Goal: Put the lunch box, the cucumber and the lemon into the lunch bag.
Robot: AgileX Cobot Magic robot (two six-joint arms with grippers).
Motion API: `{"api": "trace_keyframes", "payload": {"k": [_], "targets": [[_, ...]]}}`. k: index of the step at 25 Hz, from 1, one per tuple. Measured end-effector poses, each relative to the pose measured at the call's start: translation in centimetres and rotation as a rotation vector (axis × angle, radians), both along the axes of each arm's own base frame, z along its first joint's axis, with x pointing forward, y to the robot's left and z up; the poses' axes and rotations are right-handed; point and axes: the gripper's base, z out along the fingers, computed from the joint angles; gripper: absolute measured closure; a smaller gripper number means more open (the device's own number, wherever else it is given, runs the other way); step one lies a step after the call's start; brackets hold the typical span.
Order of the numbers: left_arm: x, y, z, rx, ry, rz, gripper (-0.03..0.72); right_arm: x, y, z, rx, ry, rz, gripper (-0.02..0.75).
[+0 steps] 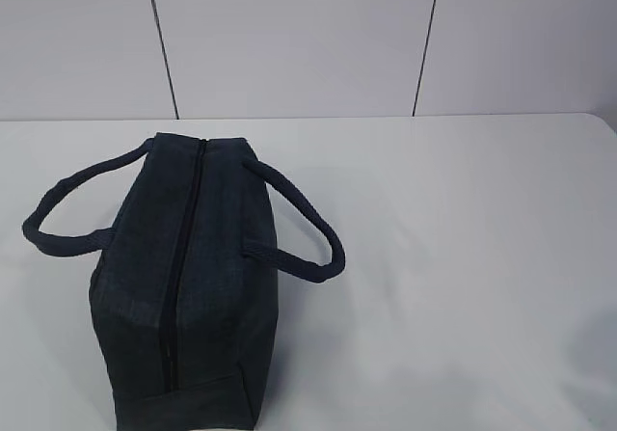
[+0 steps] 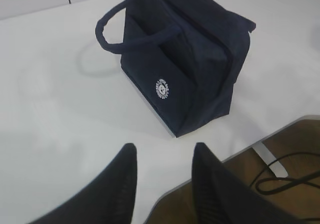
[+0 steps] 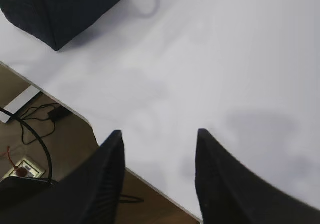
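A: Here's the lunch bag (image 1: 178, 286), standing on the white surface (image 1: 463, 257) toward its left side, zipper (image 1: 188, 257) running shut along the top, away from the camera toward the back wall. Handles (image 1: 304, 233) flopped out to either side.

B: And the lunch box, cucumber, lemon?

A: None of them shows in any view. So I'd judge the bag is the thing in play, and that zipper line is its long axis.

B: Which arm's closer?

A: The left one, I'd say. From the left claw (image 2: 162, 184) the bag sits ahead and a touch to the right, white logo (image 2: 162, 88) facing it, a stretch of bare surface between them. Fingers apart, nothing between them.

B: And the right side?

A: The right claw (image 3: 160, 176) hangs over the near edge of the surface, fingers apart and empty too. Only a corner of the bag peeks in at its upper left, well apart from it.

B: Poses?

A: Both arms are drawn back near the surface's front edge and angled down at it, out of the exterior view. The left one looks the likelier to reach the zipper first.
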Motion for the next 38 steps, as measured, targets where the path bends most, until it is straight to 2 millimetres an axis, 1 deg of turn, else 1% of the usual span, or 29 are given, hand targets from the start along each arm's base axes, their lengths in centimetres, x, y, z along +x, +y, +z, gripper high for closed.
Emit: {"api": "trace_keyframes", "payload": {"k": [7,11,13,23,27,33,38], "targets": [[1.5,-0.6,-2.2,0.002,0.046,0.002,0.424,0.0,0.0,-0.2,0.009,-0.021,-0.002,0.403],[2.3,-0.8,-2.4,-0.027,-0.003,0.009,0.424,0.2,0.0,-0.2,0.009,-0.027,-0.005,0.403],[2.4,-0.7,-2.5,-0.015,-0.013,0.019,0.424,0.2,0.0,-0.2,0.010,-0.029,-0.005,0.402],[2.6,-0.5,-2.5,0.009,-0.027,0.042,0.424,0.2,0.0,-0.2,0.011,-0.035,-0.010,0.403],[2.7,-0.6,-2.5,0.012,-0.026,0.133,0.424,0.2,0.1,-0.2,0.010,-0.035,-0.060,0.403],[2.9,-0.7,-2.5,0.014,-0.025,0.314,0.424,0.2,0.3,-0.2,0.007,-0.036,-0.233,0.403],[3.0,-0.8,-2.5,0.019,-0.026,0.388,0.424,0.2,0.3,-0.2,0.005,-0.037,-0.263,0.404]]}}
